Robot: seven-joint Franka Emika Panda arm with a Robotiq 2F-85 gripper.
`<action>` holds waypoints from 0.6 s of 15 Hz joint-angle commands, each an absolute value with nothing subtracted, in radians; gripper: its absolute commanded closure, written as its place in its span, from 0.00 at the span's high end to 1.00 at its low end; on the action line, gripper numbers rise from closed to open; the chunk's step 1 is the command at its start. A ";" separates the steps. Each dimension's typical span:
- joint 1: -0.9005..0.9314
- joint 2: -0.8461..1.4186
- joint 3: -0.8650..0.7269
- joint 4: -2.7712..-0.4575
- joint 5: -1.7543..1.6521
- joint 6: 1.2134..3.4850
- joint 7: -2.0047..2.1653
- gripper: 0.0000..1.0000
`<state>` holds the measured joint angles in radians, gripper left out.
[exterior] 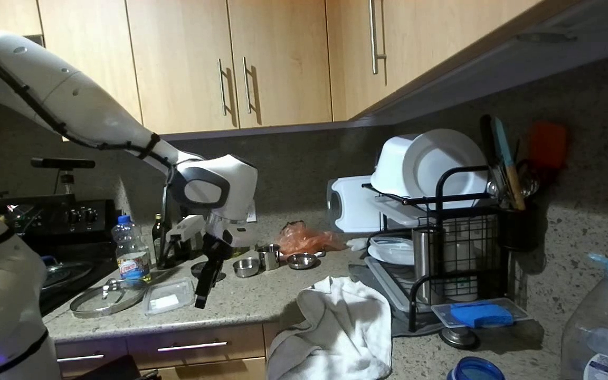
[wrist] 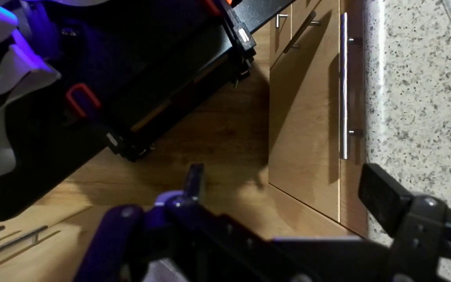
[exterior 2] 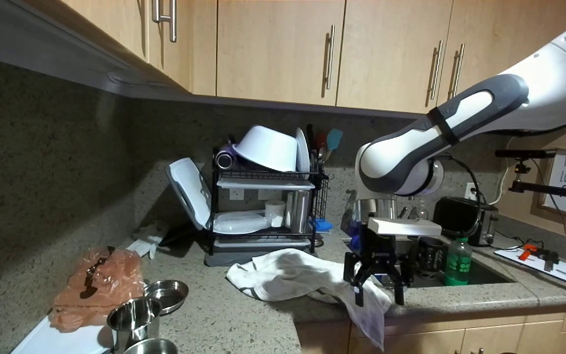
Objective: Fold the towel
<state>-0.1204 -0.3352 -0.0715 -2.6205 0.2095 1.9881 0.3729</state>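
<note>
The white towel lies rumpled on the counter in front of the dish rack, and one part hangs over the counter's front edge. In an exterior view the towel looks bunched into loose ridges, with its hanging corner partly behind my gripper. From the opposite angle my gripper points down, well to the side of the towel and apart from it. Its jaws stand wide with nothing between them. In the wrist view the gripper is over the floor and cabinet fronts; the towel is out of view there.
A black dish rack loaded with white dishes stands behind the towel. Metal bowls, an orange plastic bag, a glass lid and a clear container are on the counter. A green bottle stands by the sink.
</note>
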 commanded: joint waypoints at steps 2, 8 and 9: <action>-0.127 -0.335 -0.064 -2.617 0.211 1.986 0.371 1.00; -0.134 -0.298 -0.080 -2.580 0.329 1.999 0.450 1.00; -0.138 -0.288 -0.088 -2.571 0.358 1.995 0.458 1.00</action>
<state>-0.1233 -0.3253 -0.0749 -2.6062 0.2847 1.9929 0.4163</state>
